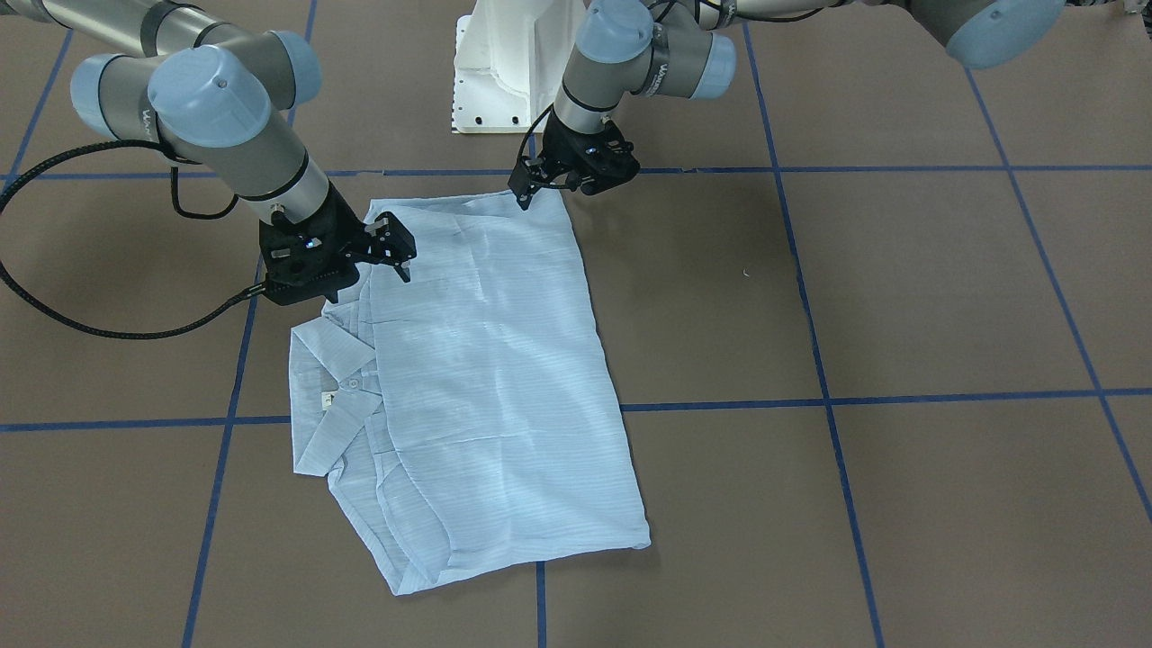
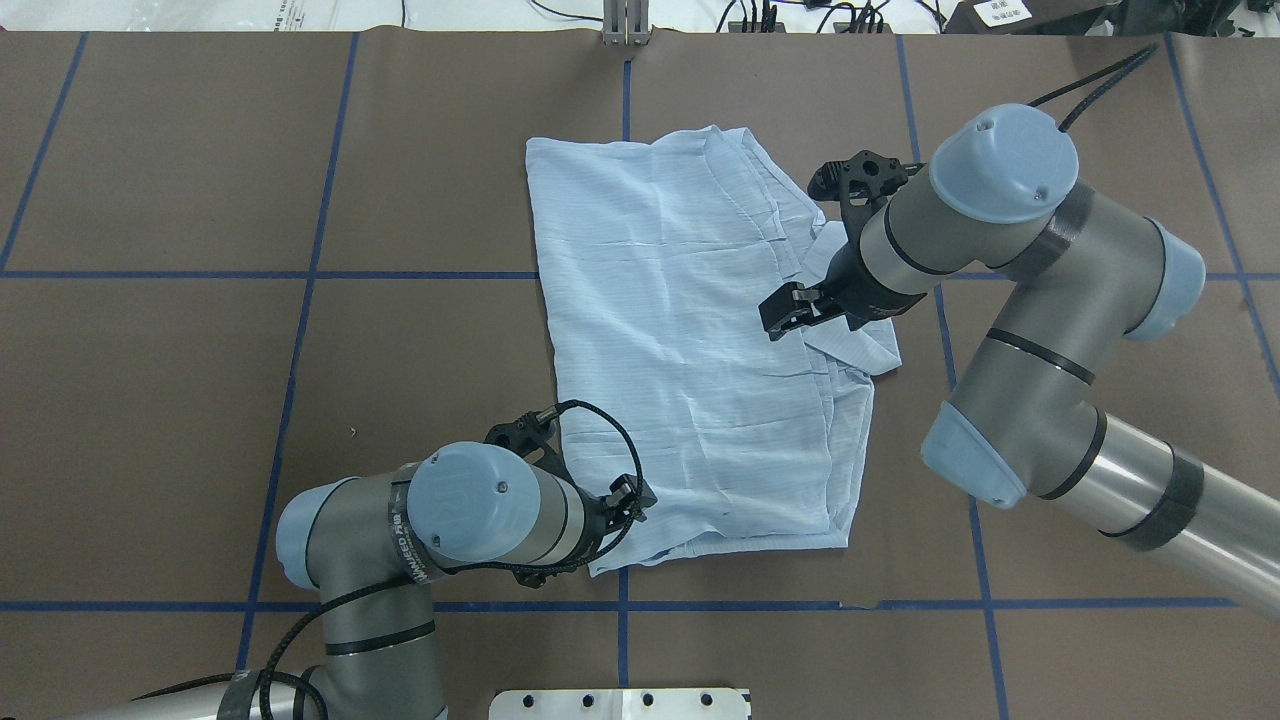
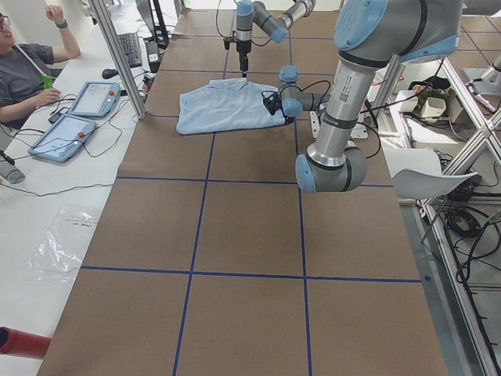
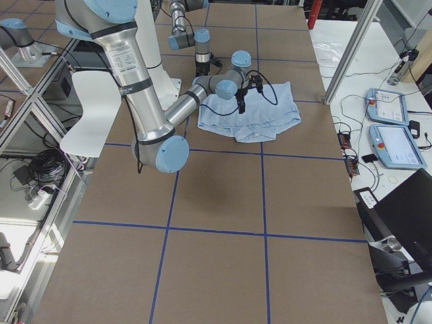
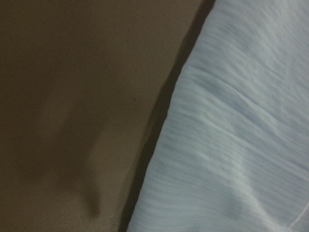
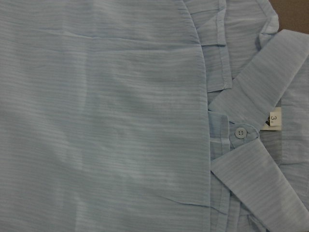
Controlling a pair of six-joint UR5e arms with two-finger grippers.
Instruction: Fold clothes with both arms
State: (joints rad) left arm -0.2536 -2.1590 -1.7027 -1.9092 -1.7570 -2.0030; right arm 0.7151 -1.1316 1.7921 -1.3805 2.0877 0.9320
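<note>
The shirt [image 2: 680, 330] lies flat on the brown surface [image 2: 200, 400], folded into a rough rectangle just right of centre in the overhead view. Its long axis runs from 12 to 6 o'clock. The collar [image 2: 850, 340] sticks out at the shirt's 3 o'clock side. The right wrist view shows it close up: the collar points [image 6: 256, 87] spread, a white button [image 6: 240, 131] at the neck, and a small label [image 6: 273, 119] with a "3" on it. A straight folded edge of cloth runs just beside the button.

The right claw [image 2: 825, 238] hangs over the collar side, at about 2 o'clock of the shirt. Its fingers [image 2: 788, 308] are spread wide and hold nothing. The left claw [image 2: 577, 465] is at the shirt's 7 o'clock corner, the one nearest the robot. It is likewise released, and in the front-facing view one fingertip [image 1: 522, 193] is right at the cloth's edge. The left wrist view shows only that edge against the bare surface.

Blue tape lines [image 2: 150, 273] divide the surface into large squares. The white pedestal base [image 2: 620, 703] sits at 6 o'clock of the overhead view. In the left side view a seated person [image 3: 23, 63] is at a white bench beside the surface, with two tablet-like pendants [image 3: 94, 98] before them.
</note>
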